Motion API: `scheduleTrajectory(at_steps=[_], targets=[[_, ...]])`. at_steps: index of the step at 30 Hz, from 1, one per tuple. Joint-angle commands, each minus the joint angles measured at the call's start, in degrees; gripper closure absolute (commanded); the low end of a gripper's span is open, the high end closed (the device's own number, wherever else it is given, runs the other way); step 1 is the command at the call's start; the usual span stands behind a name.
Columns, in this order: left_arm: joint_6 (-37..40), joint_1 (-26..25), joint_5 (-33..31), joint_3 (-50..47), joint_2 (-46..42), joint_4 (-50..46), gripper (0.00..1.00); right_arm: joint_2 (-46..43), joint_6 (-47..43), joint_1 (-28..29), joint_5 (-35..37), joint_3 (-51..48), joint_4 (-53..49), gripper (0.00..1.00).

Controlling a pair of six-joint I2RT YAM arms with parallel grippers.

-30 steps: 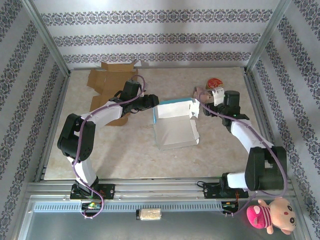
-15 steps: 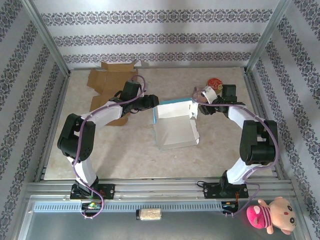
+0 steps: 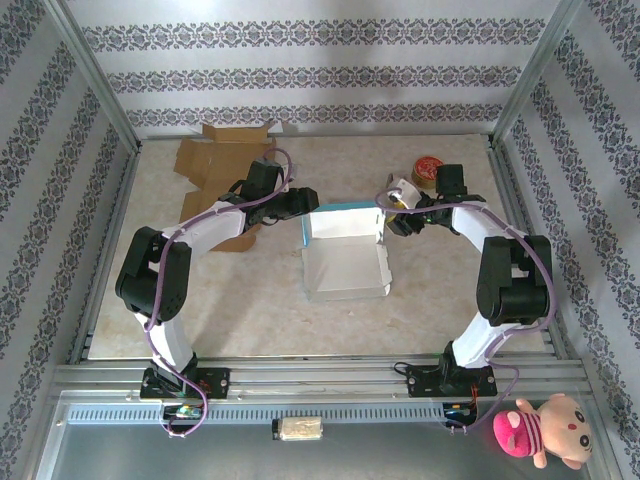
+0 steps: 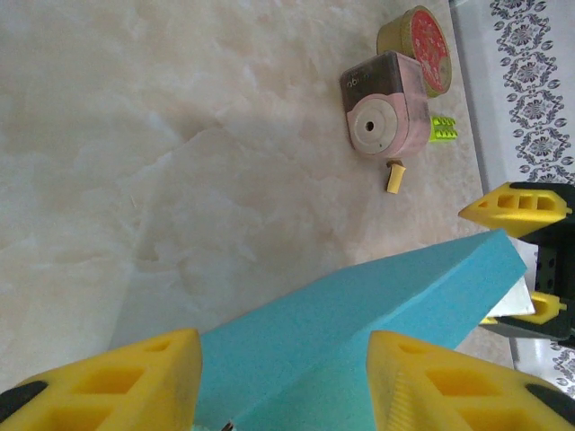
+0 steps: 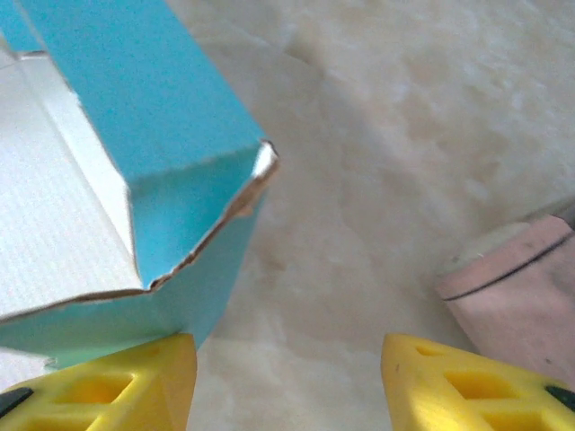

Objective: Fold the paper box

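The paper box lies mid-table, blue outside and white inside, with its back wall standing. My left gripper is at the box's left back corner. In the left wrist view the blue wall fills the gap from one yellow finger to the other, but the left gripper is part open above it. My right gripper is at the box's right end. It stands open over bare table, its left finger just under the blue corner.
A pink pencil sharpener and a round red-lidded tin sit just behind the right gripper. A flattened brown cardboard box lies at the back left. Metal frame rails edge the table. A pink plush toy lies off the table at front right.
The right arm swung in to the box's right end and its jaws narrowed. The box shifted slightly left. The left arm stayed put.
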Motion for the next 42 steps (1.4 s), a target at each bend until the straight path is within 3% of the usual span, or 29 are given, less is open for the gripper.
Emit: scheduleTrajectory(at_steps=[1, 19, 23, 31, 36, 42], targets=[[1.08, -1.04, -0.07, 1.59, 0.87, -0.99, 0.49, 0.89, -4.33, 0.82, -4.03, 2.07, -6.11, 0.42], [0.34, -1.40, -0.24, -0.10, -0.10, 0.11, 0.49, 0.78, -5.49, 3.28, -6.52, 4.60, -14.80, 0.30], [0.47, -1.48, -0.52, -0.31, -0.35, -0.02, 0.49, 1.56, -4.74, 4.28, -4.21, 6.23, -18.23, 0.30], [2.15, -1.55, -4.06, -1.81, -3.14, -1.32, 0.47, -4.01, 4.62, 5.04, 5.08, 2.94, -14.01, 0.34], [2.85, -0.80, -6.41, -2.30, -4.48, -3.62, 0.40, -7.88, 4.60, 5.09, 4.00, -2.15, -9.01, 0.35], [2.19, -0.09, -6.91, -3.91, -6.14, -4.27, 0.37, -6.44, 4.03, 5.48, 3.56, -1.53, -9.92, 0.38]])
